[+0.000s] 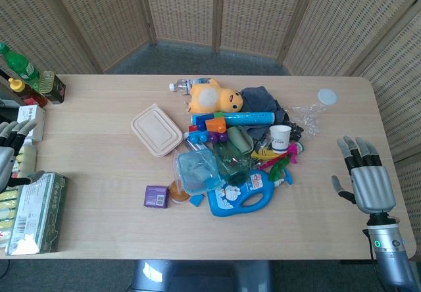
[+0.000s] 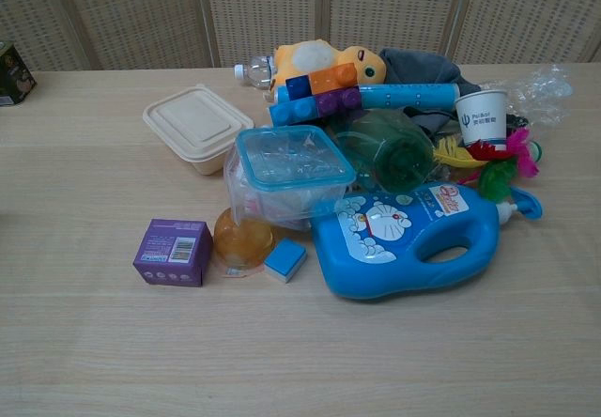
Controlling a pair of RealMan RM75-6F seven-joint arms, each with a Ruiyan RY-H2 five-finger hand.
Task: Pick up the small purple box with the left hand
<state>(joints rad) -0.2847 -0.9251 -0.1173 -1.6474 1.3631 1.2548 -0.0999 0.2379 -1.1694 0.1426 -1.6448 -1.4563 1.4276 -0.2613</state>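
Note:
The small purple box [image 1: 156, 196] [image 2: 173, 253] lies on the table at the left front edge of a pile of objects, next to an orange cup [image 2: 243, 239]. My left hand [image 1: 9, 148] shows only at the far left edge of the head view, fingers spread, holding nothing, well to the left of the box. My right hand [image 1: 364, 173] rests open over the table's right end, far from the pile. Neither hand appears in the chest view.
The pile holds a blue detergent jug [image 2: 413, 239], a clear container with teal lid [image 2: 286, 171], a beige lunch box [image 1: 156, 130], a plush toy [image 1: 214, 97] and a paper cup [image 1: 280, 137]. Bottles [image 1: 20, 65] and boxes [image 1: 36, 213] crowd the left end.

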